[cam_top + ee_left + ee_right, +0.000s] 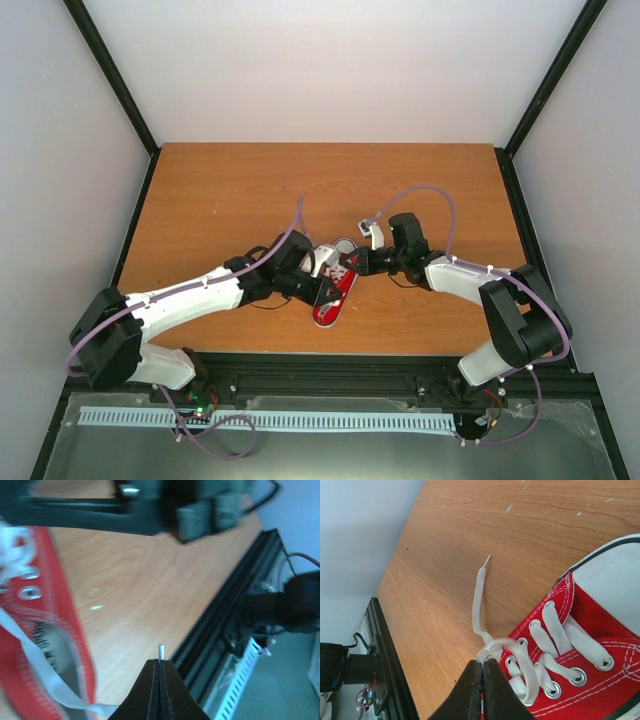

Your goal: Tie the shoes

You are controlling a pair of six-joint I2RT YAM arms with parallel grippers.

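Note:
The red sneaker [333,303] with white toe cap and white laces lies near the table's front middle, between both arms. My left gripper [320,288] is over its heel side. In the left wrist view its jaws [160,662] are shut on a white lace [45,670], whose tip [161,651] sticks out above them; the shoe [55,605] lies to the left. My right gripper [352,266] is shut [483,665] on a lace loop beside the eyelets of the shoe [590,630]. A loose lace end [476,597] trails across the wood.
The wooden table [250,195] is walled on three sides. A black rail [220,625] and a white slotted cable duct [240,680] run along the front edge, close to the shoe. The right arm's body [200,510] is just beyond the left gripper.

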